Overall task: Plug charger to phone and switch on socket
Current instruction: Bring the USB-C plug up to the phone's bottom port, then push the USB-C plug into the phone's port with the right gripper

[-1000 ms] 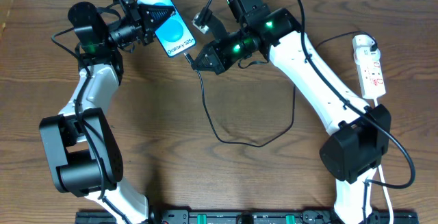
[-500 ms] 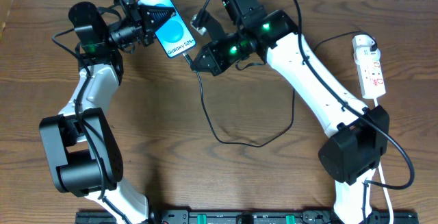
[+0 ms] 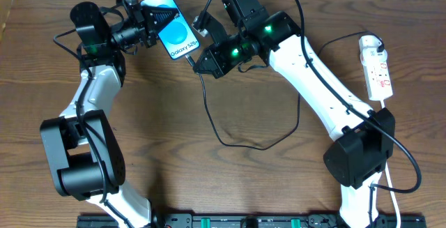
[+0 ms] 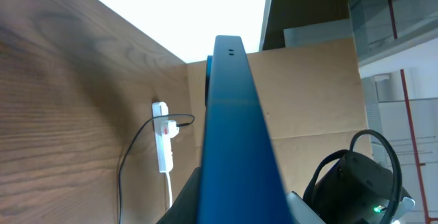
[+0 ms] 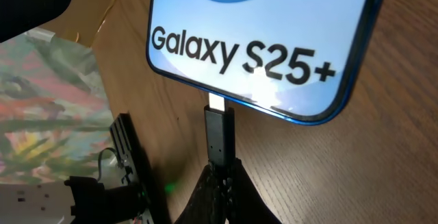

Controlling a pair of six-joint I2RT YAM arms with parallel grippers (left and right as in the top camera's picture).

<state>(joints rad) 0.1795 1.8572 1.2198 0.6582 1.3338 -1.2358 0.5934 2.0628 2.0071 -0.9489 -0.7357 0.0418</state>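
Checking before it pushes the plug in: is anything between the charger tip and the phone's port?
Nothing visible does. The right claw holds the charger tip right at the phone's bottom edge. The tip's silver end meets that edge, with no object between them.

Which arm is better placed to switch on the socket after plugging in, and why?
Right gripper, once it frees the charger: the socket lies on its side of the table, while the left gripper holds the phone far across.
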